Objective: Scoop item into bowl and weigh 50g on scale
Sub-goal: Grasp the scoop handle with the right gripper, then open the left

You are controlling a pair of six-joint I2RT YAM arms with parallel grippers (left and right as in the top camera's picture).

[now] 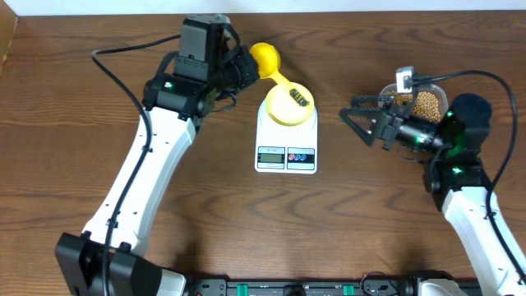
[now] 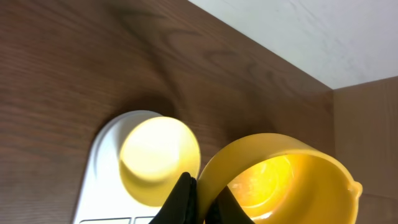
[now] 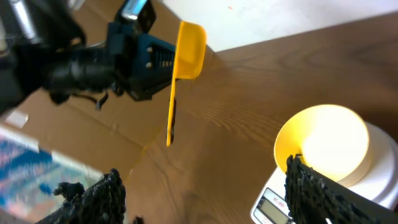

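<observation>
The pale-yellow bowl stands on the white scale at the table's middle. My left gripper is shut on the cup wall of the yellow scoop, whose handle reaches out over the bowl. In the left wrist view the scoop's cup looks empty, next to the bowl and scale. The tan beans lie in a clear tub at the right. My right gripper is open and empty, between tub and scale. The right wrist view shows the bowl, scale and scoop.
The clear tub sits behind my right gripper. A white wall stands along the table's far edge. Dark wood table stretches to the left.
</observation>
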